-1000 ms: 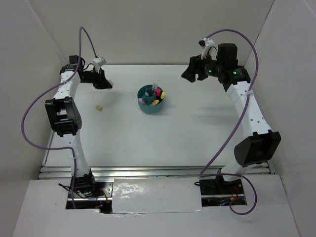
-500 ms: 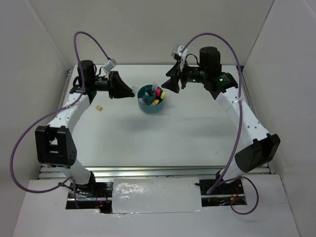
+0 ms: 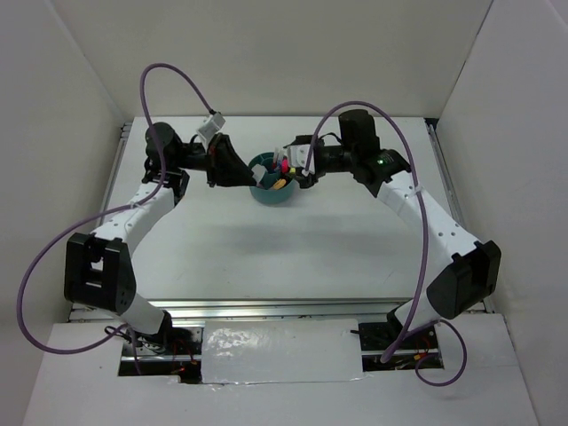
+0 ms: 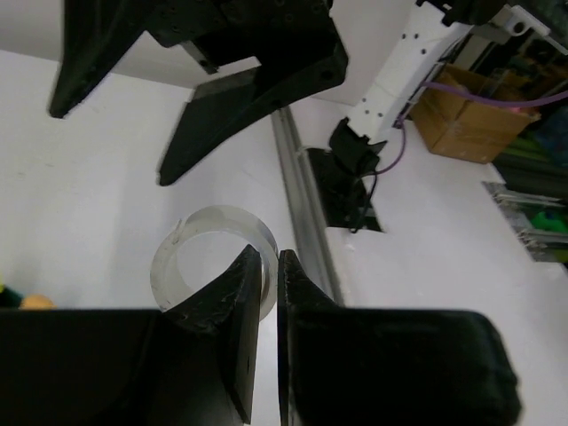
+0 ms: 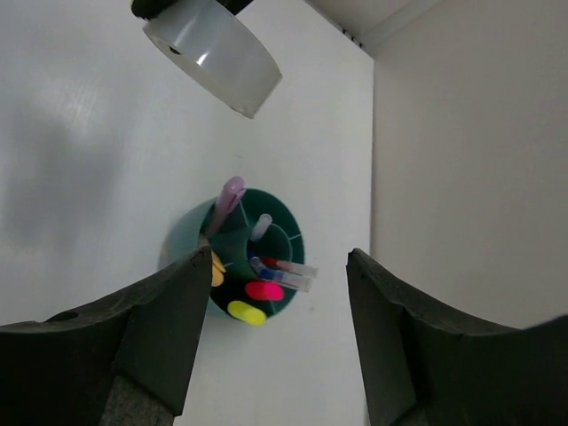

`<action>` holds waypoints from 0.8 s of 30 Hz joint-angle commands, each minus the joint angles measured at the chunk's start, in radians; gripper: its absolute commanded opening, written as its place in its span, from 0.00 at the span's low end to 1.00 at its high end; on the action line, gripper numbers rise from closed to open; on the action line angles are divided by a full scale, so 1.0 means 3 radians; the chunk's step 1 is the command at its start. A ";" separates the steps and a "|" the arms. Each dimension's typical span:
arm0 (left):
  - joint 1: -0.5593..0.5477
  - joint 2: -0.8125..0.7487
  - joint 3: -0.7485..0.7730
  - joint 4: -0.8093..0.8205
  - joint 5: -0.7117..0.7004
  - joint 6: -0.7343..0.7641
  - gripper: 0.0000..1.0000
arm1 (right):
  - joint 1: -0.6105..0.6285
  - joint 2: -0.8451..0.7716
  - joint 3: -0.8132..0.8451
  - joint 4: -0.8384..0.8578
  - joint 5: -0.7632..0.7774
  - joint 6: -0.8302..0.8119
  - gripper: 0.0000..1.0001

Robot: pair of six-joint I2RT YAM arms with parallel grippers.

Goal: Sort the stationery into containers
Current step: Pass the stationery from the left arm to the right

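Aloft, left tool point(image 4: 269, 266) pinching glossy clear ring point(image 4: 213, 218), right tool point(image 5: 277, 259) spread above round teal organizer point(image 5: 189, 236).

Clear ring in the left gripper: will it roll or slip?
Clear ring looks rigid: pinched at its wall by the left gripper, it shows no distortion. Glossy, so probably slippery. Round, so likely rolls if landed on edge.

White table point(image 3: 293, 257) is boxed in by white walls point(image 3: 293, 53) at 9, 12 and 3 o'clock. An aluminium rail point(image 3: 266, 307) runs along its 6 o'clock edge, and a shiny silver sheet point(image 3: 275, 348) lies just past that on a white shelf point(image 3: 89, 373). In the left wrist view there's a brown cardboard box point(image 4: 466, 120) off the table at 2 o'clock and blurred green-grey clutter point(image 4: 532, 222) at 3 o'clock, can't tell what it is.
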 commanded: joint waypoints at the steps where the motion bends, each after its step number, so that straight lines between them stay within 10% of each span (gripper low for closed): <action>1: -0.0094 0.0013 -0.0011 0.0735 0.0608 -0.0585 0.08 | -0.0023 -0.0131 0.0155 0.0000 -0.0101 -0.0779 0.68; 11: -0.0289 0.0453 -0.0139 0.2546 0.0603 -0.2757 0.03 | -0.0059 -0.0089 0.0355 -0.1085 -0.0342 -0.2088 0.64; 24: -0.0457 0.0662 -0.0144 0.3529 0.0603 -0.3551 0.02 | 0.0002 -0.0013 0.0488 -0.2185 -0.0485 -0.2647 0.61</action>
